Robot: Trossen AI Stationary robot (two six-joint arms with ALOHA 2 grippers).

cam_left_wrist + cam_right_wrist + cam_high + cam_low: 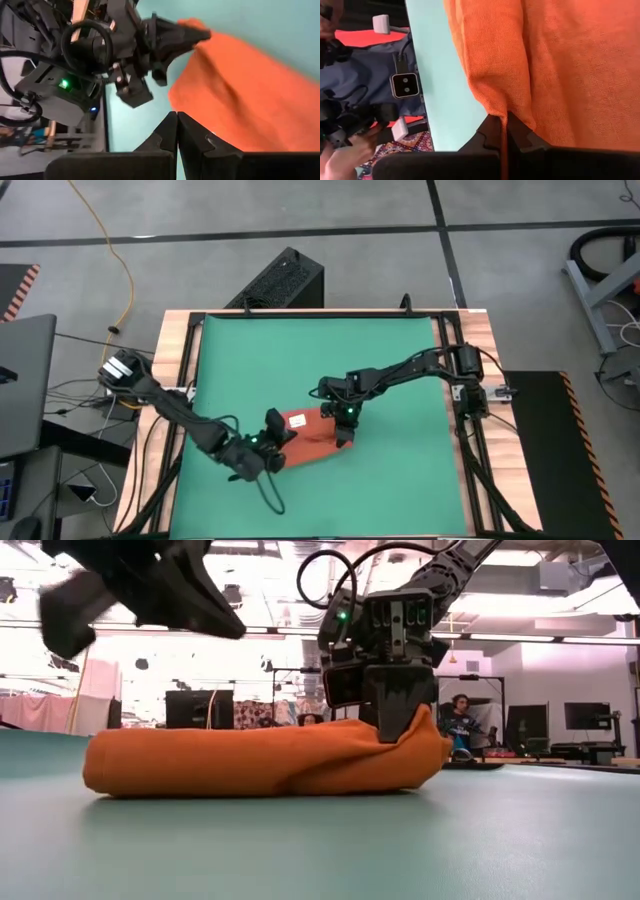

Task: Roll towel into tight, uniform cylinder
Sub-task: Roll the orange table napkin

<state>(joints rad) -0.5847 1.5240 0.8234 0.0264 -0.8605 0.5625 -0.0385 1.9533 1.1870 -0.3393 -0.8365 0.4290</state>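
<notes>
The orange-red towel (312,442) lies on the green mat (400,480) as a loosely rolled, flattish bundle (250,760), resting on its long underside. My right gripper (395,725) stands at the bundle's right end and is shut on it. My left gripper (177,131) is shut with nothing between its fingers. It hangs above the mat at the bundle's left end (277,435), clear of the cloth, and shows blurred high up in the low view (140,585). My right gripper pinches a folded edge of the towel (495,107) at the bundle's right end between its two fingertips. The fingers (400,710) come from above, slanting down. The pinched end (425,735) rises in a small peak. The remainder of the bundle lies slack on the mat.
A wooden frame (180,360) borders the mat. A black box (285,280) stands beyond the far edge, and cables trail at the left. Bare mat (330,350) spreads far and right of the towel. A person (460,720) sits in the room behind.
</notes>
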